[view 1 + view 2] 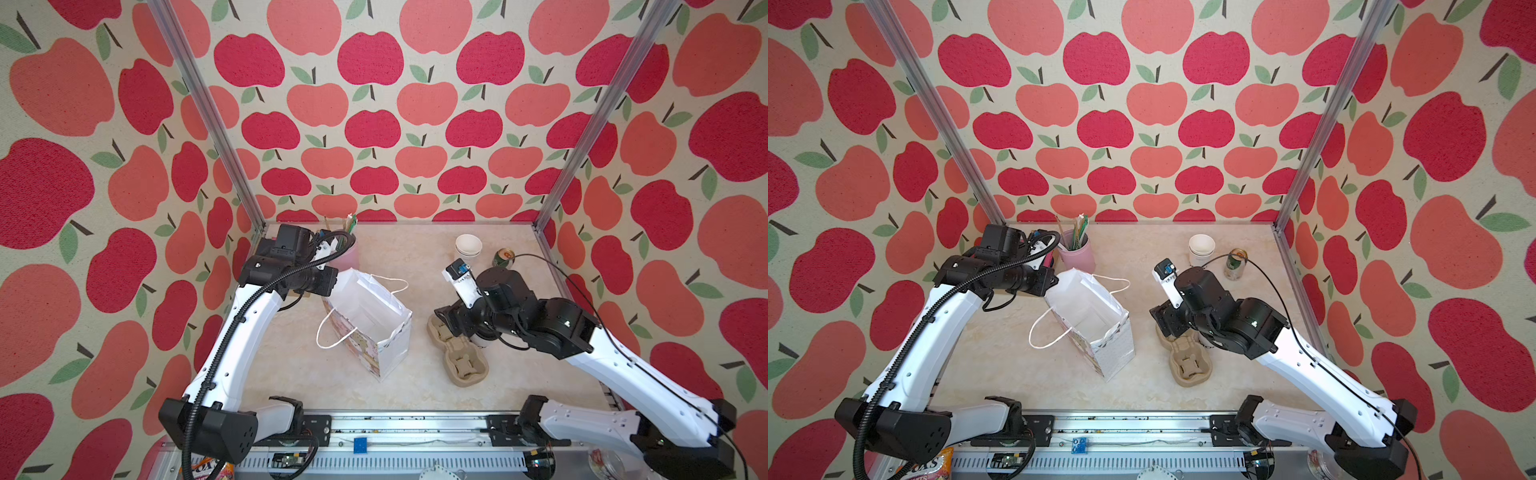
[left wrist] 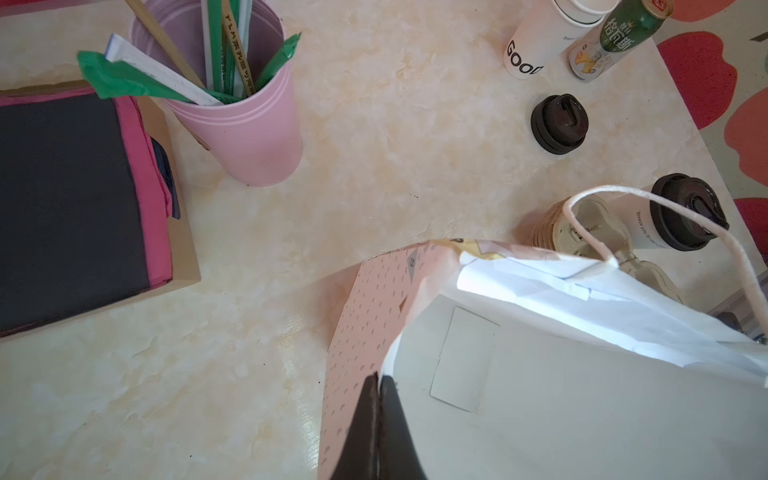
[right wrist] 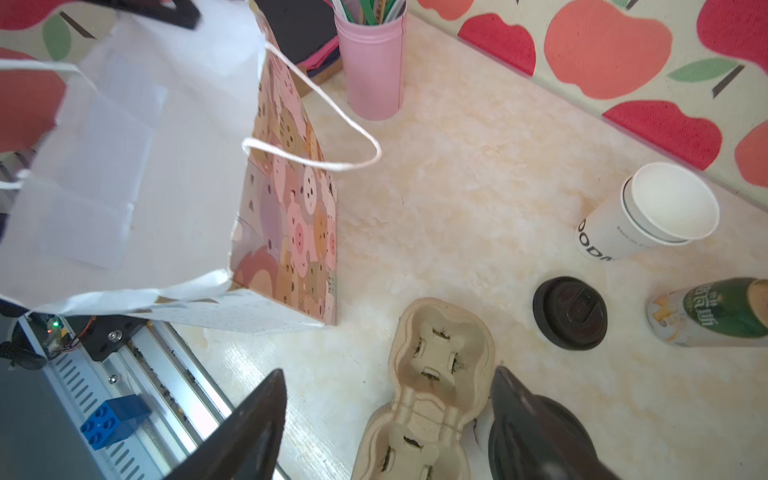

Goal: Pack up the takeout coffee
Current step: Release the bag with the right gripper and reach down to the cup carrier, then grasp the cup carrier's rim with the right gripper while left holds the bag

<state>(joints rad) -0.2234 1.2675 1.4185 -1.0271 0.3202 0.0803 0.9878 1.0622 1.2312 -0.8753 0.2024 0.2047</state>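
Left wrist view shows the left pincer clenched on the rim of the paper bag, with one finger on the pink dotted outside and the other on the white inside. The takeout coffee stands on the bench just beside the cardboard cup carrier with its black sip lid on. A small grey line on its white side begins "Breeze you to".

In both top views the carrier sits at 3 o'clock from the bag, and the coffee at 3 o'clock from the carrier, mostly hidden under the right arm. The right pincer is released, its fingers wide apart over the carrier and grasping nothing.

The stack of white cups, lettered "GOOD" in bold black, stands at 2 o'clock from the bag. The green can is at 3 o'clock from the stack, and its label reads "格瓦斯". A loose black lid lies between the stack and the carrier. The pink cup of wrapped straws and chopsticks stands at 12 o'clock from the bag; the printing on those wrappers is too small to read.
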